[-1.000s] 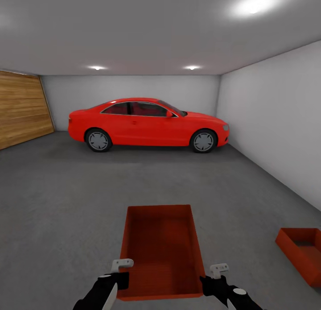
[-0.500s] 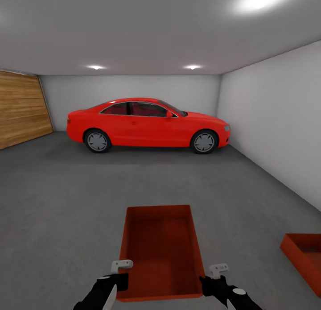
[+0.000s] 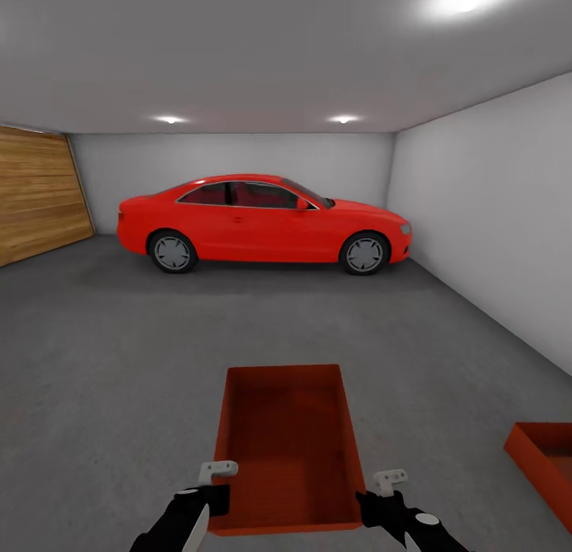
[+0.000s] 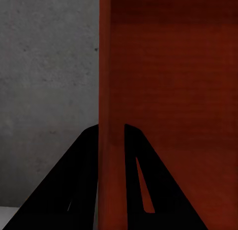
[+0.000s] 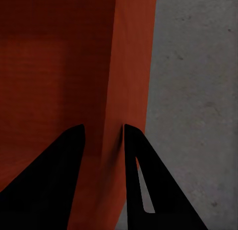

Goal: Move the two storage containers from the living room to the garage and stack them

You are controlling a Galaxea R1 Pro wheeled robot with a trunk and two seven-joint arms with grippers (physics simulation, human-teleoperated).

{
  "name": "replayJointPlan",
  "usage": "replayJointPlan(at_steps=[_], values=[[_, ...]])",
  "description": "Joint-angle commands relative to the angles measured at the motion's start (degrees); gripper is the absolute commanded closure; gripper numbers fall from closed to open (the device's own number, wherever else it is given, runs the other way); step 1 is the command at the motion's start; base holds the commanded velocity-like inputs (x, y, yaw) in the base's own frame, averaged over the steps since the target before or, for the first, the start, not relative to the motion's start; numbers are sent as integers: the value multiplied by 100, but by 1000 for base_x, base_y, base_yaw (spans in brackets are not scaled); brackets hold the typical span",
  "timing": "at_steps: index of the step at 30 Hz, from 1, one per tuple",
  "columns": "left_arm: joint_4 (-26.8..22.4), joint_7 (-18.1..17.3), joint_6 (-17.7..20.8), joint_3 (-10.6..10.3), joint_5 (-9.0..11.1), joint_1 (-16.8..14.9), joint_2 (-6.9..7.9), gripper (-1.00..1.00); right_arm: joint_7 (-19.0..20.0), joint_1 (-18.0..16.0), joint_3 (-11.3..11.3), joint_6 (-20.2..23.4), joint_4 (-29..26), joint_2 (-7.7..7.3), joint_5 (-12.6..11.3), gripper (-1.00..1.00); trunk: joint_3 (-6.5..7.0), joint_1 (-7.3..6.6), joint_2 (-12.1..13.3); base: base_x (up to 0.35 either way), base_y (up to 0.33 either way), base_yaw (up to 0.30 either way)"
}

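Head view: both grippers, left point(image 3: 213, 476) and right point(image 3: 387, 482), pinch the near corners of the box point(image 3: 287, 445) at lower centre; second box point(image 3: 548, 461) lies lower right. Thin-wall grips could slip when stacking.

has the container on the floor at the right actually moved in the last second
No. The second container slides right and down in the head view, but the red car and wooden door drift too, so the camera moved, not the box.

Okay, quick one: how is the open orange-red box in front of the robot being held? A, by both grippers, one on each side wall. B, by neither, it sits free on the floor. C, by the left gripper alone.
A: the left gripper and the right gripper each straddle a side wall of the orange-red box.
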Motion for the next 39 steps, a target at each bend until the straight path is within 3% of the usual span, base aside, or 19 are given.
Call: replayJointPlan(at_steps=[1, 4, 5, 18, 39], values=[[-257, 95, 48, 134, -115, -11, -9, 100, 107, 4, 285, -8, -6, -8, -115, 100, -13, 3, -12, 0, 0, 0], [-257, 95, 48, 134, -115, -9, -9, 100, 107, 4, 283, -8, -6, -6, -115, 100, -13, 3, -12, 0, 0, 0], [-48, -7, 4, 64, -35, 9, -42, 100, -16, 4, 43, -10, 29, 28, -44, 100, -12, 3, -12, 0, 0, 0], [-89, -40, 6, 116, -124, 9, -14, 100, -16, 4, 28, -17, 29, 65, -44, 100, -12, 3, -12, 27, 0, 0], [-90, -37, -119, 116, -18, 9, -5, 100, -16, 4, 52, -17, 29, 102, -39, 100, -12, 3, -12, 160, 0, 0]])
